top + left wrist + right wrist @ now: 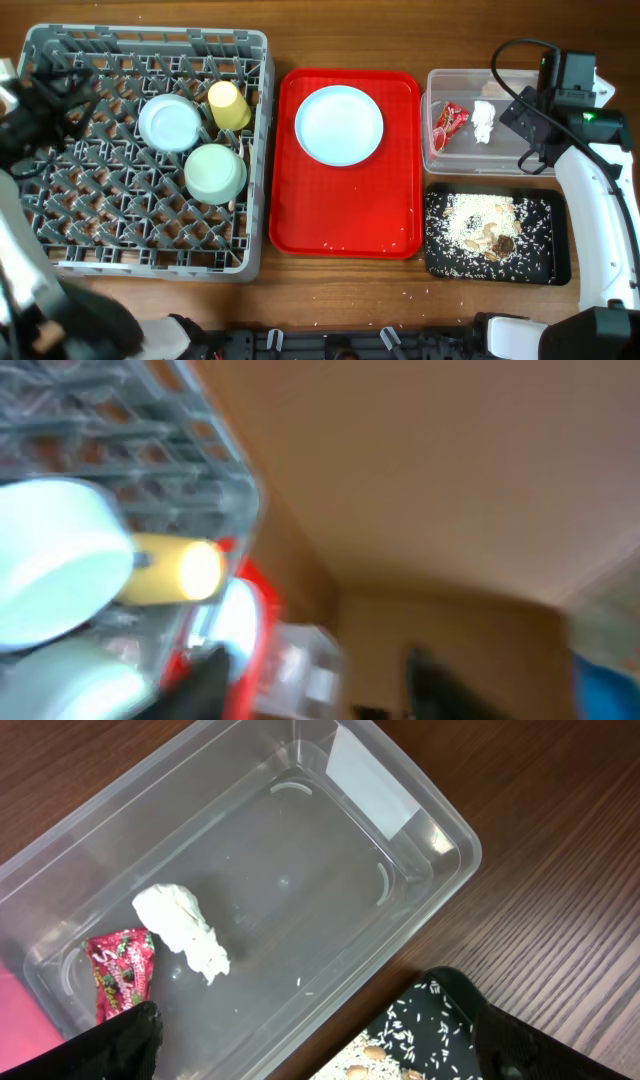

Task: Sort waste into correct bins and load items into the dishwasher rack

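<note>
We note 2 empty, parted grippers: right gripper [305, 1035] above clear tub [400, 820], left gripper [318, 665] near dishwasher rack [190, 420].

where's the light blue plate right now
In the overhead view the light blue plate lies on the upper half of the red tray, mid-table, between the grey rack on its left and the clear tub on its right.
</note>
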Motion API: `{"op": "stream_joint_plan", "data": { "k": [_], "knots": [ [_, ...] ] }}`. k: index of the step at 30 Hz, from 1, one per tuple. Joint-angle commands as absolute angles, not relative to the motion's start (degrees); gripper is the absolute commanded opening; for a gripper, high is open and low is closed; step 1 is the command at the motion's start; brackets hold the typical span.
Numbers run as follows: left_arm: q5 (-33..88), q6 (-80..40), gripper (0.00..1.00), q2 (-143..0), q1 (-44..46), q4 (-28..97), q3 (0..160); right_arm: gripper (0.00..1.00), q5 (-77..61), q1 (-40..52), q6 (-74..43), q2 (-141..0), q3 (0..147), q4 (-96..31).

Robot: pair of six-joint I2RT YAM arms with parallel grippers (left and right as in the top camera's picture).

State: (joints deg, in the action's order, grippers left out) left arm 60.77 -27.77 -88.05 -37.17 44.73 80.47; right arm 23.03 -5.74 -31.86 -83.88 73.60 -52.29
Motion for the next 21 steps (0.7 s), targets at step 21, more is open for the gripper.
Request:
{"op": "stream_joint_plan", "data": {
  "k": [21],
  "knots": [
    [-11.38, -21.65, 0.04, -100.71, -7.25, 45.19, 80.27, 1.00, 24.01, -5.69, -31.55, -82.72, 74.02, -52.29]
  ]
}}
